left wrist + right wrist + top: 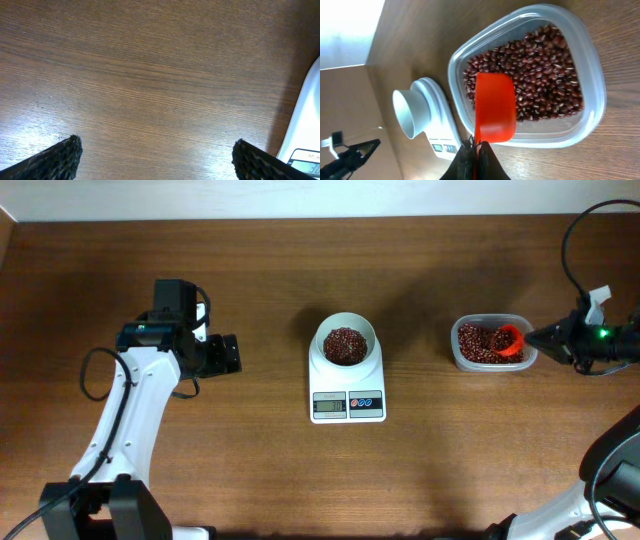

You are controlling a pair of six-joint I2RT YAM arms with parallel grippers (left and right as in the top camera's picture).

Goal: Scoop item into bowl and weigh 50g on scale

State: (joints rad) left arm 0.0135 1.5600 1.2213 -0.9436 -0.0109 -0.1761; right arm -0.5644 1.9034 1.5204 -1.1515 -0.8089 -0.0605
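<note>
In the overhead view, the bowl [324,338], holding beans [345,345], is seen on the scale [347,408], midway between both hands. Nothing is set between it and the left hand [228,353]. A clear tub [458,358] of beans lies just ahead of the right hand [535,338].

In the left wrist view, bare desk [150,75] is framed by widely spread fingers [60,157]. The scale is cut off at the edge and its display cannot be read.

In the right wrist view, the right hand is pinched on the handle of a red scoop [495,107], which is held over the tub's beans. What the scoop holds cannot be told.

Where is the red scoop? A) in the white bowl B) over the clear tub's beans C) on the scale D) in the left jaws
B: the red scoop is over the beans in the clear tub, its handle in the right jaws.
</note>
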